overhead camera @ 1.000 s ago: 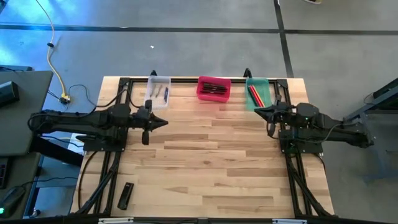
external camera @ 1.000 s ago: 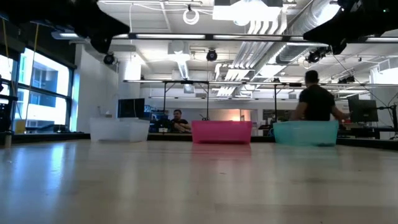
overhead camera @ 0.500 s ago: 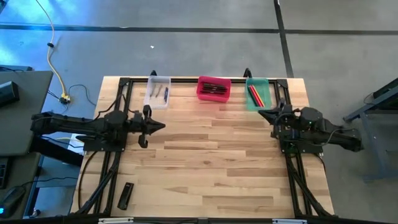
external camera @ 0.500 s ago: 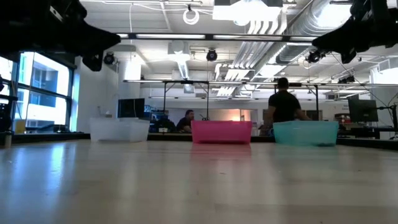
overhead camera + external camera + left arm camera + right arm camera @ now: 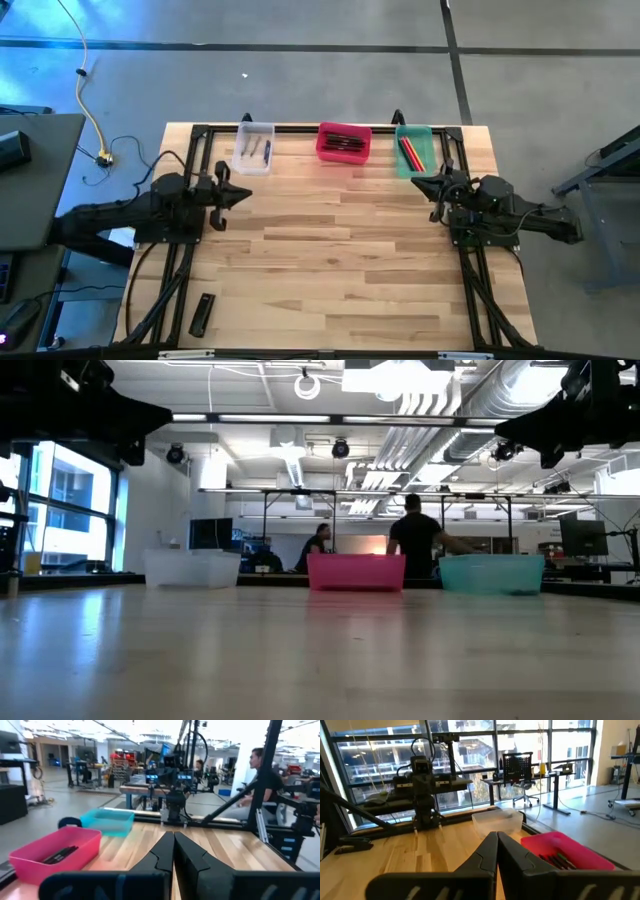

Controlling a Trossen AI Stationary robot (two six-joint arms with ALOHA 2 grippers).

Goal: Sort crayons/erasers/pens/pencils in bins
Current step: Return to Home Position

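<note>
Three bins stand in a row at the table's far edge: a clear bin (image 5: 253, 148) with a few sticks, a pink-red bin (image 5: 343, 142) with dark sticks, and a green bin (image 5: 416, 149) with red and yellow sticks. My left gripper (image 5: 246, 193) is shut and empty over the table's left side, pointing level toward the right. My right gripper (image 5: 416, 182) is shut and empty at the right side, near the green bin, pointing left. The fingers of each show closed together in its own wrist view (image 5: 173, 851) (image 5: 497, 851).
A flat black bar (image 5: 202, 314) lies near the front left corner. Black frame rails (image 5: 180, 255) run along both table sides. The wide wooden middle of the table (image 5: 330, 250) holds nothing. People move in the room beyond the table (image 5: 415, 545).
My left arm has drawn back toward the table's left edge and sunk, its gripper staying shut. My right arm has folded back slightly and lowered. The bins and their contents have not moved.
</note>
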